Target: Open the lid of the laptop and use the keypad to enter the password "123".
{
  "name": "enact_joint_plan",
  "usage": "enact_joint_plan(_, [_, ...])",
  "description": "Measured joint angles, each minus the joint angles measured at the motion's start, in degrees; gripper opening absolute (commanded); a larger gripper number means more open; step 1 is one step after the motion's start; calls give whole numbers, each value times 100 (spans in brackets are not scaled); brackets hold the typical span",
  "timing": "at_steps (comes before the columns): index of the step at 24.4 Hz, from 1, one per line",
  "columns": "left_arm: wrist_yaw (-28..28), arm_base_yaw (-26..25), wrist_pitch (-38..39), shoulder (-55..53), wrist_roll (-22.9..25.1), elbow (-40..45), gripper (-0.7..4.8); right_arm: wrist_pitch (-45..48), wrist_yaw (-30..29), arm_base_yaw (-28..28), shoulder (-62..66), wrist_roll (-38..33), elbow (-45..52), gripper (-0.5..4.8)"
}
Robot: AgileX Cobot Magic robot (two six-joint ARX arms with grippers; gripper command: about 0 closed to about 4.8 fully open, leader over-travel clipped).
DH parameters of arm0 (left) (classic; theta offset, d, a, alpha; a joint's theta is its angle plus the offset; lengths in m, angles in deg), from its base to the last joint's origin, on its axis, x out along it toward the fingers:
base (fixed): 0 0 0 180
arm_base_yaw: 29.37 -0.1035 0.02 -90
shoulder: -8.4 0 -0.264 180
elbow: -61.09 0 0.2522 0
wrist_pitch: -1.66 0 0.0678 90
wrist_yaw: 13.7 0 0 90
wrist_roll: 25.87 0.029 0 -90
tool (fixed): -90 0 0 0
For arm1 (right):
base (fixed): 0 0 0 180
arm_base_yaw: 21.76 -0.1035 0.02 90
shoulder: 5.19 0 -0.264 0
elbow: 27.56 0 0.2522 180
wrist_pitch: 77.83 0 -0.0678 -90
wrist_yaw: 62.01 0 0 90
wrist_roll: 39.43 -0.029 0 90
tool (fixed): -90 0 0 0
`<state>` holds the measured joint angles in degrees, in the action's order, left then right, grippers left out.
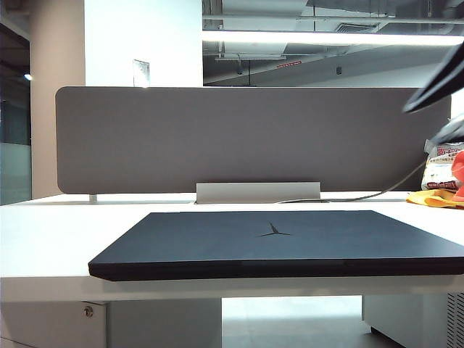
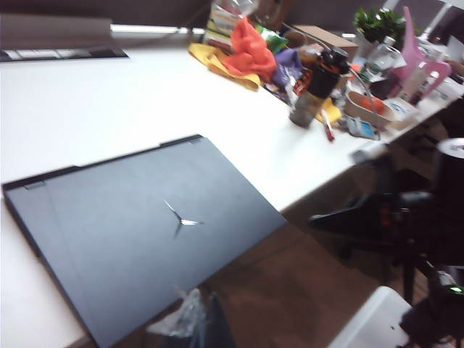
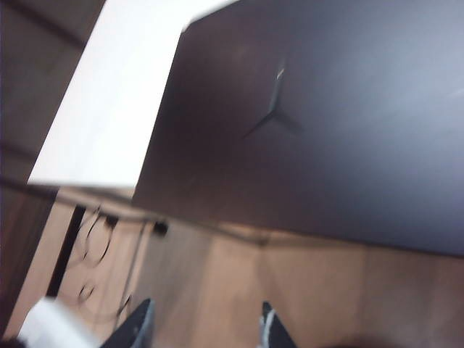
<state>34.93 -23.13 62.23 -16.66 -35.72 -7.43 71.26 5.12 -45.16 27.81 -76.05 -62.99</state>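
The black laptop (image 1: 290, 243) lies closed near the front edge of the white desk (image 1: 58, 239). Its lid (image 2: 138, 232) is down flat, and the Y-shaped emblem (image 1: 274, 232) faces up. The keypad is hidden under the shut lid. My right gripper (image 3: 206, 319) is part open, with its two fingertips (image 3: 143, 315) a little apart over the brown floor just off the laptop's front edge, and it holds nothing. My left gripper (image 2: 197, 319) is raised well above desk height. Its tips are together and blurred. A dark blur of an arm (image 1: 435, 83) shows at the upper right of the exterior view.
A grey divider panel (image 1: 246, 138) stands behind the laptop. At the desk's right end are a snack bag (image 1: 440, 170), orange cloth (image 1: 435, 197), a red cloth (image 2: 250, 47), a dark bottle (image 2: 319, 83) and other clutter. A dark chair (image 2: 377, 217) stands on the floor in front of the desk.
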Motion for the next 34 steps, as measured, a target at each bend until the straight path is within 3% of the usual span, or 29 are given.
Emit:
enact_joint_plan(3, [-90, 0, 87, -9, 2, -37, -6, 479, 24, -492, 643, -170, 0, 192])
enact_joint_plan(9, [-343, 0, 210, -24, 50, -313, -6, 1871, 28, -1056, 1849, -776, -9, 308])
enact_joint_plan(20, [-302, 0, 909, -374, 505, -791, -6, 3320, -96, -1075, 3810, -1512, -7, 334])
enact_joint_plan(28, [-111, 0, 975, -411, 643, -793, -6, 3956, -31, -1075, 4424, -2000, -7, 332])
enact_joint_plan(34, [-103, 0, 1001, -544, 745, -793, -6, 4293, 125, -1268, 4701, -2747, 83, 310])
